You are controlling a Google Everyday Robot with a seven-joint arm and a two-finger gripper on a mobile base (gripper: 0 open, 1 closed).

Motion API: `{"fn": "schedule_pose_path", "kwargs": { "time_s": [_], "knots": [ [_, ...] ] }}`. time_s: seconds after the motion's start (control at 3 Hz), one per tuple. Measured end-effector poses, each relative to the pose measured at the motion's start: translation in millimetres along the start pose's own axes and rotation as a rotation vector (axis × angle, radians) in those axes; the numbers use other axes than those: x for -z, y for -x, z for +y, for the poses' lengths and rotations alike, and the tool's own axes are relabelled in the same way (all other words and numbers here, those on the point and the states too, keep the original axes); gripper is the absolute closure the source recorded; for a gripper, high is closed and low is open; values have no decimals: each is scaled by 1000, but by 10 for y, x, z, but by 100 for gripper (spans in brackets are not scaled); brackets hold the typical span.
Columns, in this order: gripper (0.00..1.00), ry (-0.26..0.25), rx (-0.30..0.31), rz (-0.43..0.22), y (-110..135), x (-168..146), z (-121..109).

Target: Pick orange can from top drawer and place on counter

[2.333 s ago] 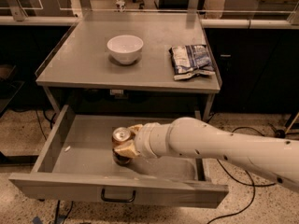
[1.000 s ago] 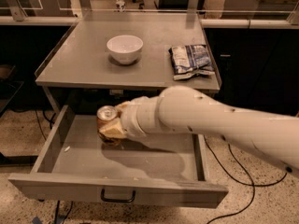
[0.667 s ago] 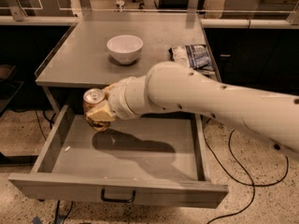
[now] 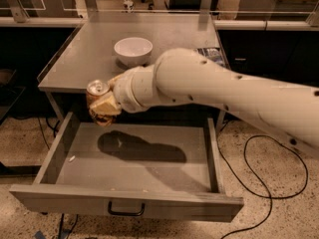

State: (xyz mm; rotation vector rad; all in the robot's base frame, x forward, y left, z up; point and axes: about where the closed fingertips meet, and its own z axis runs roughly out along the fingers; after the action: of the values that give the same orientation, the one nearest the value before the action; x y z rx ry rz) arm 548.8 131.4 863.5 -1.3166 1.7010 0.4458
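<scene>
The orange can (image 4: pixel 97 92) with a silver top is held upright in my gripper (image 4: pixel 103 106), which is shut on it. The can hangs in the air above the open top drawer (image 4: pixel 129 156), level with the front edge of the counter (image 4: pixel 89 46) at its left part. My white arm (image 4: pixel 224 91) reaches in from the right and crosses in front of the counter. The drawer is pulled out, its grey floor bare, and its front has a small black handle (image 4: pixel 126 210).
A white bowl (image 4: pixel 133 50) stands on the counter behind the arm. A dark snack bag (image 4: pixel 212 52) at the counter's right side is mostly hidden by the arm. Black cables (image 4: pixel 264 183) lie on the floor at right.
My gripper has lifted the can out of the drawer, moving up and to the left, from the drawer floor to the level of the counter's front edge.
</scene>
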Motion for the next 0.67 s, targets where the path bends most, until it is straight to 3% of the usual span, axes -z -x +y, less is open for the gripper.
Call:
{"fn": "schedule_pose_path", "kwargs": {
  "time_s": [0.33, 0.67],
  "knots": [
    [100, -22, 42, 9, 398, -145, -505],
    [100, -25, 47, -1, 470, -143, -545]
  ]
}}
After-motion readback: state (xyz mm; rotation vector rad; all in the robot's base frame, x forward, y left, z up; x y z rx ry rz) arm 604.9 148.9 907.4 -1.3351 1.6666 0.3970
